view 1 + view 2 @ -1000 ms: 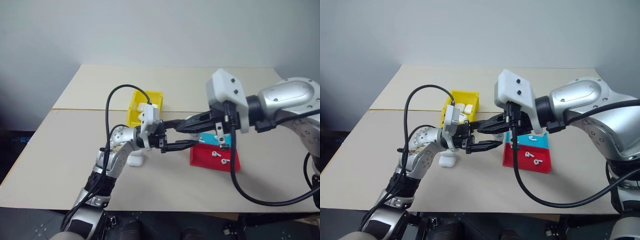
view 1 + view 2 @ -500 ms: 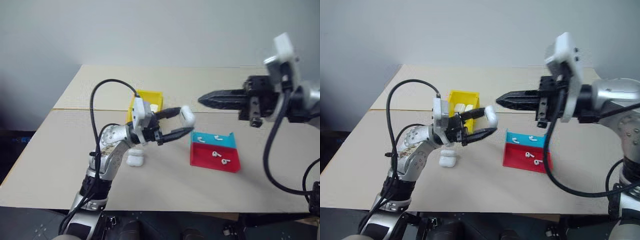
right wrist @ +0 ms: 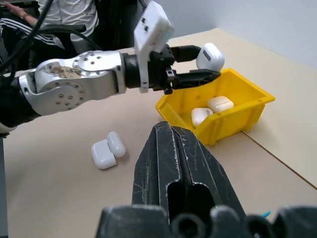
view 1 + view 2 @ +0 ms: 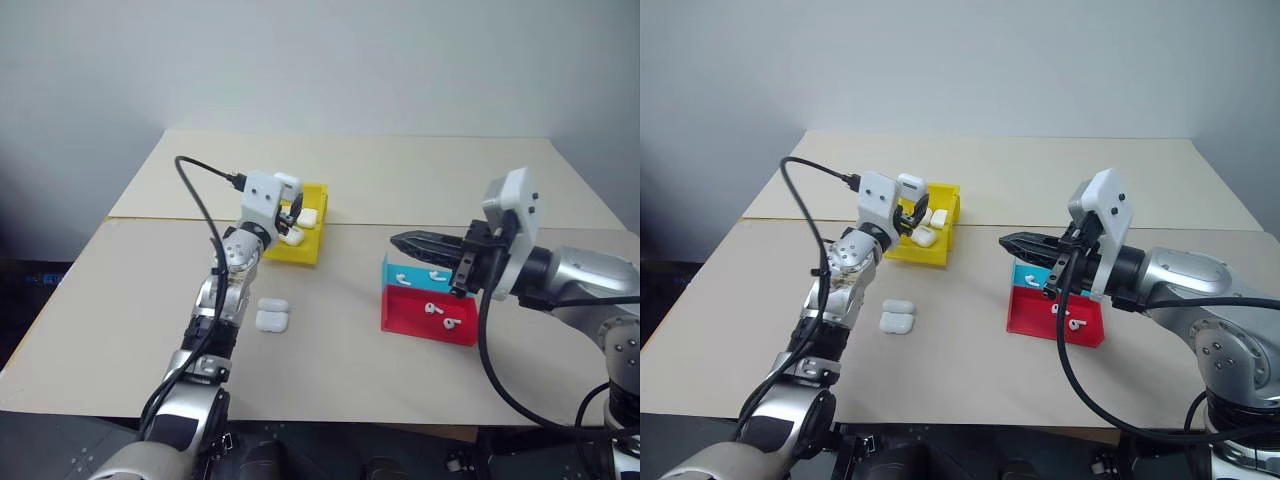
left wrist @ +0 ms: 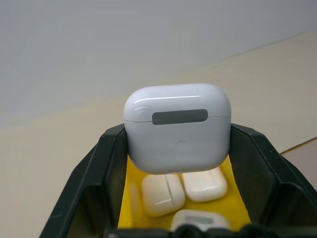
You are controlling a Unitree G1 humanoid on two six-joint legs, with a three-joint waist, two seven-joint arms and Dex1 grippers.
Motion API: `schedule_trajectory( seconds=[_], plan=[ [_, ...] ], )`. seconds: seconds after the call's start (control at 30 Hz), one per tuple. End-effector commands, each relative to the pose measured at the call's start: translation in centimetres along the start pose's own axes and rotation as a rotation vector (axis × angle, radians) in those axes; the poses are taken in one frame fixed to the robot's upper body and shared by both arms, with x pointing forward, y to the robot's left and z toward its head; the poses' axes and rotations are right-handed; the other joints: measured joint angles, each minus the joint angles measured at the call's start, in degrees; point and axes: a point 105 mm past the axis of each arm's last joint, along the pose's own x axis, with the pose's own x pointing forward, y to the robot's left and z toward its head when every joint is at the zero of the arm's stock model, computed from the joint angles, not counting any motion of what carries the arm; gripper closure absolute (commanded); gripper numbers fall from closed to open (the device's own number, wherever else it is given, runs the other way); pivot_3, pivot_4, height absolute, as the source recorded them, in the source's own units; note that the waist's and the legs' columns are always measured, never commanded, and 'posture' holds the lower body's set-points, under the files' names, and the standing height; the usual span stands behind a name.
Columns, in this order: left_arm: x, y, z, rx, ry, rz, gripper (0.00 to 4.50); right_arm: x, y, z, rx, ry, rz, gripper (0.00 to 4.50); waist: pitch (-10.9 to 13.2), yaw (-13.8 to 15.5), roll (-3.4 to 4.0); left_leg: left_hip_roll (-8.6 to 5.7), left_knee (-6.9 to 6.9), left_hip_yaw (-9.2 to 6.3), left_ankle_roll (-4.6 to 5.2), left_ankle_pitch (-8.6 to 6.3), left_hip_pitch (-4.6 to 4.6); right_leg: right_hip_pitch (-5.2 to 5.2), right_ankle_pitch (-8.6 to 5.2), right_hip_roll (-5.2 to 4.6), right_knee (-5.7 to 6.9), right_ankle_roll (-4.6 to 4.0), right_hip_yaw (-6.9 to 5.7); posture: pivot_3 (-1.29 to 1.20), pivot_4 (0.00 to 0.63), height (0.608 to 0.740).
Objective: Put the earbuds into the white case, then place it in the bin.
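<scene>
1. Right now the left gripper (image 3: 200,63) pinches the white case (image 5: 177,127) between its two black fingers, lid closed, holding it in the air above the yellow bin (image 4: 293,248).
2. Inside the bin lie more white cases (image 3: 210,110), side by side on its floor.
3. One further case rests open on the table (image 4: 120,320), nearer the robot than the bin.
4. The right gripper (image 4: 400,241) has its fingers pressed together with nothing between them; it hangs level above the teal tray (image 4: 400,272).
5. Loose earbuds (image 4: 440,316) lie on the red tray (image 4: 405,318), and two more on the teal tray just behind it.
6. A person's sleeve (image 3: 64,14) shows beyond the table.
</scene>
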Motion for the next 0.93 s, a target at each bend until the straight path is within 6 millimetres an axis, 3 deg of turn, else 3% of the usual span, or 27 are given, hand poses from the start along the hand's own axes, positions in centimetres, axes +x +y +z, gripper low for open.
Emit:
schedule_trajectory(
  seconds=[0.03, 0.1, 0.23, 0.33, 0.4, 0.53, 0.73, 0.83, 0.93],
  plan=[
    [0.8, -0.3, 0.9, 0.038, -0.02, -0.015, 0.76, -0.3, 0.5, 1.5, -0.056, -0.05, 0.006, 4.5, 0.0, -0.03, 0.0, 0.0, -0.02, 0.0, 0.0, 0.0, -0.01, -0.02, 0.0, 0.0, 0.0, 0.0, 0.0, 0.0, 0.15, 0.74],
    [0.7, -0.6, 1.1, 0.027, -0.04, -0.025, 0.14, -0.3, 0.5, 1.6, -0.055, -0.05, 0.007, 4.5, 0.0, -0.11, 0.0, 0.0, -0.05, 0.01, -0.01, 0.0, -0.01, -0.03, 0.0, 0.0, -0.01, 0.0, 0.0, 0.0, 0.15, 0.74],
    [0.1, -0.6, 2.0, -0.006, -0.096, -0.064, 0.06, -0.3, 0.4, 1.5, -0.051, -0.046, 0.001, 4.5, 0.0, -0.09, 0.0, 0.0, -0.04, 0.01, -0.03, 0.02, -0.02, -0.04, 0.0, 0.0, 0.0, 0.0, 0.0, 0.0, 0.15, 0.74],
    [-1.3, -0.7, 3.1, -0.058, -0.148, -0.187, 0.06, -0.3, 0.2, 1.3, -0.046, -0.042, -0.005, 4.5, 0.0, -0.25, 0.01, 0.01, -0.04, 0.02, -0.05, 0.03, -0.01, -0.04, 0.0, 0.0, 0.02, 0.0, 0.02, 0.0, 0.15, 0.74],
    [-3.0, -0.4, 3.9, -0.116, -0.161, -0.296, 0.06, -0.3, 0.1, 1.0, -0.053, -0.036, -0.007, 4.5, -0.01, -0.4, 0.01, 0.03, -0.08, 0.03, -0.09, 0.05, 0.0, -0.05, 0.0, 0.01, 0.02, 0.0, 0.02, 0.0, 0.15, 0.74],
    [-7.3, 0.2, 4.7, -0.036, -0.131, -0.48, 0.06, -0.5, -0.2, -0.2, -0.072, -0.017, -0.012, 4.5, -0.01, -0.79, 0.02, 0.06, -0.09, 0.03, -0.15, 0.09, 0.03, -0.05, 0.0, 0.02, 0.03, 0.0, 0.03, 0.0, 0.15, 0.74],
    [-15.0, 0.6, 6.4, -0.027, -0.058, -0.752, 0.06, -0.9, -0.6, -4.2, -0.147, 0.11, 0.006, 4.5, -0.01, -0.86, 0.01, 0.09, -0.1, 0.04, -0.14, 0.08, 0.12, 0.03, 0.0, 0.01, 0.04, 0.0, 0.02, 0.0, 0.15, 0.74],
    [-17.5, 0.6, 6.4, -0.024, -0.011, -0.809, 0.06, -1.8, -0.1, -5.5, -0.207, 0.178, 0.084, 4.5, -0.01, -0.74, 0.02, 0.09, -0.09, 0.04, -0.14, 0.08, 0.16, 0.07, -0.01, 0.0, 0.02, 0.0, 0.01, 0.0, 0.15, 0.74],
    [-18.9, 0.9, 6.1, -0.028, 0.046, -0.816, 0.06, -2.9, 0.4, -5.4, -0.219, 0.191, 0.15, 4.5, -0.01, -0.76, 0.01, 0.12, -0.09, 0.03, -0.13, 0.07, 0.24, 0.12, 0.0, 0.03, 0.04, -0.01, 0.02, 0.0, 0.15, 0.74]
  ],
)
